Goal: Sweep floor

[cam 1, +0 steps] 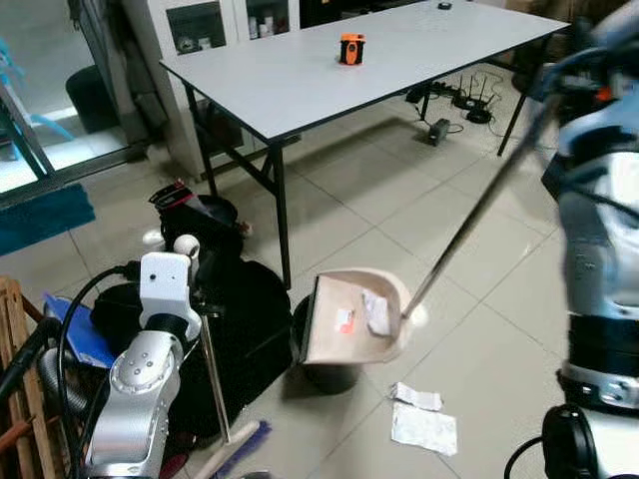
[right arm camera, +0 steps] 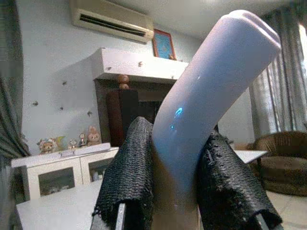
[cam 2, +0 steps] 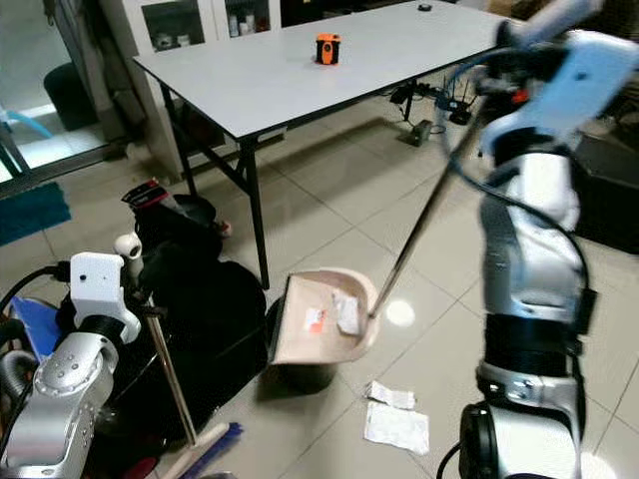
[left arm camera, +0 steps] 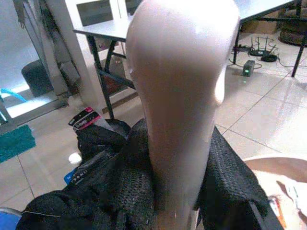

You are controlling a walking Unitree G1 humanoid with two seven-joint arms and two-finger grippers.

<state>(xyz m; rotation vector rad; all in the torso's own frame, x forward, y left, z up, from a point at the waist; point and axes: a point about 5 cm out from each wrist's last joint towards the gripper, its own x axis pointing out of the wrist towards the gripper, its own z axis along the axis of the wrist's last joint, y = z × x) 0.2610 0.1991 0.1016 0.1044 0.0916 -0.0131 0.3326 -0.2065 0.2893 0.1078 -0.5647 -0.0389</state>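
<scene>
Two tools are held at once. The broom handle (left arm camera: 182, 96) is clamped between the black fingers (left arm camera: 120, 191) of the left gripper (cam 1: 205, 289), and its thin pole (cam 1: 214, 379) runs down to the brush head (cam 1: 235, 451) resting on the tiled floor (cam 1: 479, 249) near the robot's feet. The dustpan handle (right arm camera: 211, 96) is pinched by the padded fingers (right arm camera: 129, 177) of the right gripper (cam 2: 504, 45), raised high at the right; from there the long pole (cam 1: 469, 225) slants down and leftward to the dustpan (cam 1: 354, 317), which is tipped over a dark bin (cam 1: 324, 374) just beside the leg of the desk (cam 1: 300, 70).

Paper scraps (cam 1: 374, 311) are seen inside the pan, apparently sliding toward the bin. More crumpled paper (cam 1: 421, 419) lies on the floor just right of the bin, between the brush head and the right arm, so the broom side is judged nearer for the coming sweep.

An orange object (cam 1: 350, 48) stands near the middle of the desk top. No brand or writing can be read; a red-and-black label on the dark bags (cam 1: 175, 195) is too small to make out.
</scene>
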